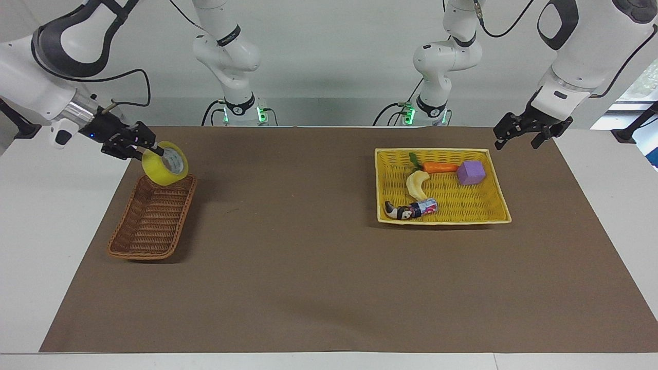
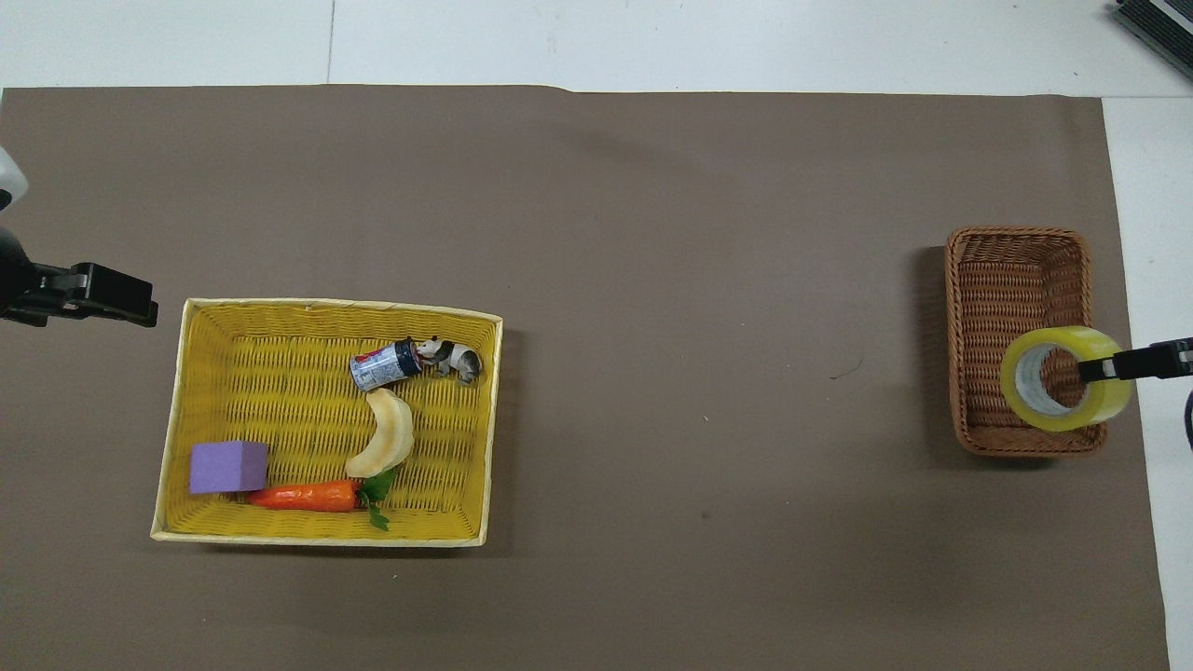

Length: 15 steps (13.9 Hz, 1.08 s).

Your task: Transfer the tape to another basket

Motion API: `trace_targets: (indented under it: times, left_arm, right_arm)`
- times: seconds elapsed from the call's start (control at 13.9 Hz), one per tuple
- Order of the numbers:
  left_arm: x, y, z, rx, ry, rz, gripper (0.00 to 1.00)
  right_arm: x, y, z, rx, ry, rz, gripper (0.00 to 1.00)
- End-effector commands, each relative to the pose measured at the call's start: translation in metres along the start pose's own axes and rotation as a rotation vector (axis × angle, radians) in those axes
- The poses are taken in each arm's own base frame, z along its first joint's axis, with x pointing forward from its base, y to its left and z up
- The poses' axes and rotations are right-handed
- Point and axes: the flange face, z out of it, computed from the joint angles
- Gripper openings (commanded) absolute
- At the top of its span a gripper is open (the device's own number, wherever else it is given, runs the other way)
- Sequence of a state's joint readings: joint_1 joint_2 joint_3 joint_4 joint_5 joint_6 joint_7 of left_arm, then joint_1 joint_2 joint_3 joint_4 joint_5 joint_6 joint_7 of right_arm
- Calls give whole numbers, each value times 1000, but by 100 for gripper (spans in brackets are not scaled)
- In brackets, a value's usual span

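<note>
Facing view shows the right end effector (image 1: 145,147) clamped on the tape (image 1: 165,163), held tilted over the basket (image 1: 153,218) at its end nearer the robots. Best lower it before releasing. Left end effector (image 1: 525,134), fingers apart, waits raised beside the yellow tray (image 1: 496,203).

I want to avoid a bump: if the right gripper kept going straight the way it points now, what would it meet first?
The right gripper, holding the tape, points slantwise down over the basket; probably the basket's inside, though depth is uncertain.
</note>
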State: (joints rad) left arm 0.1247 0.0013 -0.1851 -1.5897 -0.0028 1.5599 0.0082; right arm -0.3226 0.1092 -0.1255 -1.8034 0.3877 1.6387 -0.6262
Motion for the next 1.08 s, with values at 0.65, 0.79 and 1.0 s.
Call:
trace_targets:
  times: [0.65, 0.79, 1.0]
  left_arm:
    - [0, -7, -5, 12, -6, 5, 100]
    - [0, -7, -5, 12, -6, 5, 100]
    - [0, -8, -5, 12, -6, 3, 100]
  right_arm:
    - [3, 115, 78, 248, 138, -26, 0]
    - [0, 129, 86, 244, 150, -48, 0]
    - [4, 131, 77, 238, 174, -58, 98]
